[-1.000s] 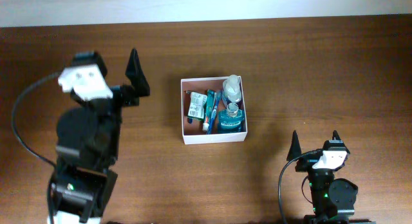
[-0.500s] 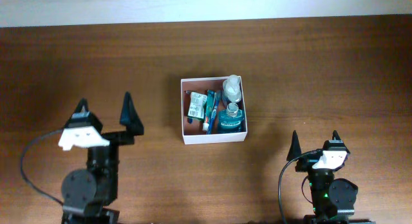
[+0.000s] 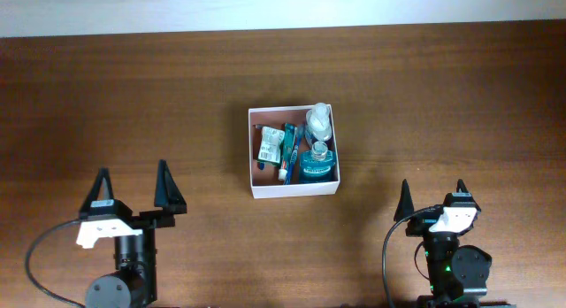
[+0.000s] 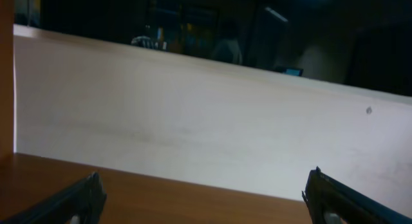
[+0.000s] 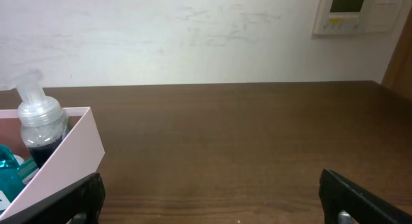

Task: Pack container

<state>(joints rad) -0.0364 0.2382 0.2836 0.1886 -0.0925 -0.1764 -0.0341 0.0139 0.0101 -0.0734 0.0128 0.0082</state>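
Left tool (image 3: 133,171) stands wide open and holds nothing, its two black fingers (image 3: 164,180) pointing away from the arm's base over the bare brown surface (image 3: 460,87); right tool (image 3: 433,186) is likewise spread to its full width and empty; the container (image 3: 292,190), a shallow square box with thin white walls, sits on the surface ahead of both tools and between them, forward and to the right of the left tool, forward and to the left of the right tool, well apart from either; inside it, on the side nearer the right tool, a clear pump bottle (image 3: 319,119) stands at the far corner, its head above the rim, and a blue bottle (image 3: 317,164) sits just nearer, close against it; on the side nearer the left tool lies a small tube with a printed label (image 3: 270,145), and beside it a toothbrush (image 3: 286,156) runs lengthwise, its white end toward the near wall; a patch of reddish-brown floor shows at the far left corner; from the right wrist, the container's corner and the pump bottle's white head appear at the left, with open surface straight ahead and a pale wall (image 5: 193,37) behind it; a small white panel (image 5: 353,11) hangs on that wall up to the right; from the left wrist, a strip of surface and the pale wall lie ahead between the spread fingers.
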